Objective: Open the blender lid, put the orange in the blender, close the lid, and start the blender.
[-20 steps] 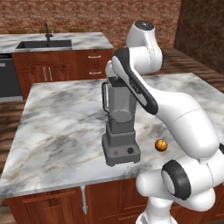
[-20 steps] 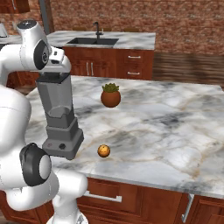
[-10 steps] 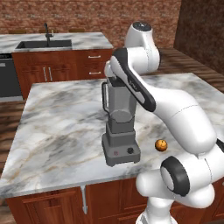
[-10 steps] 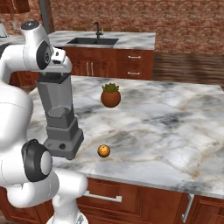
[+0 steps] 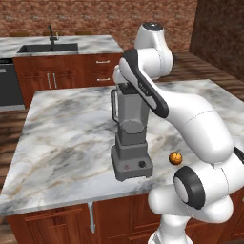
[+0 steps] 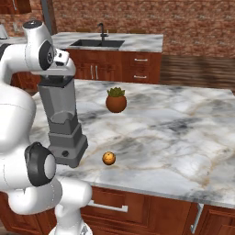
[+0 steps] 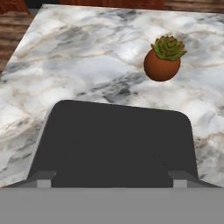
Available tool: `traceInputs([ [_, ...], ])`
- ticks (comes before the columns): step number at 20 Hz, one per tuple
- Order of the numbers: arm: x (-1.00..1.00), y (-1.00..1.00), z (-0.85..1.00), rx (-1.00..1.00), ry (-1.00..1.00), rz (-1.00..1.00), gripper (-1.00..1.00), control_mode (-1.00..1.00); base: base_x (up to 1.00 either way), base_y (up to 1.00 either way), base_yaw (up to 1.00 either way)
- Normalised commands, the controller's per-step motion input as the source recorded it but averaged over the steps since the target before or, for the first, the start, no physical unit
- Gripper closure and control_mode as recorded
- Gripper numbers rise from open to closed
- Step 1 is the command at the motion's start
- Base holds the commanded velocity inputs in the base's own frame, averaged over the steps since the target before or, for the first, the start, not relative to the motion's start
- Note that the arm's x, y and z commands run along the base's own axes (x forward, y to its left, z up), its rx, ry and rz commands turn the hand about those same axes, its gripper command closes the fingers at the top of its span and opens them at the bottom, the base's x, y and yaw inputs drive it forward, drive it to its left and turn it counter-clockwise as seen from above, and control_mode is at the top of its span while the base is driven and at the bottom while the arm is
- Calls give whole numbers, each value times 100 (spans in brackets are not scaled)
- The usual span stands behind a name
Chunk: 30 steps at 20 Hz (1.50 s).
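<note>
— So where does your blender (image 5: pixel 130 138) stand?
— On the marble island (image 6: pixel 183 137), blender lid (image 7: pixel 114 142) on the jar, the arm's hand right above it. Your orange (image 6: pixel 109 158) lies on the stone just beside the base, near the front edge.
— And the gripper?
— Its fingers are apart. A potted succulent (image 7: pixel 163 59) sits beyond the lid.

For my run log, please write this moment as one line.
stage: lid not yet opened | tool: above dark charcoal squarish blender lid, fingers apart | small round orange: on marble counter beside tall grey blender
</note>
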Motion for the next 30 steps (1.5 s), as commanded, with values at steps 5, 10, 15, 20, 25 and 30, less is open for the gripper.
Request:
traceInputs([
  [5,0,0,15,0,0,0,100,-100,0,0,0],
  [10,-6,-4,79,0,-12,0,100,-100,0,0,0],
  [15,-28,-33,78,0,-18,0,100,-100,0,0,0],
  [20,-41,-92,11,0,-10,0,100,-100,0,0,0],
  [25,-48,-100,-55,0,0,0,100,-100,0,0,0],
  [30,-22,-100,-93,0,2,-1,100,-100,0,0,0],
])
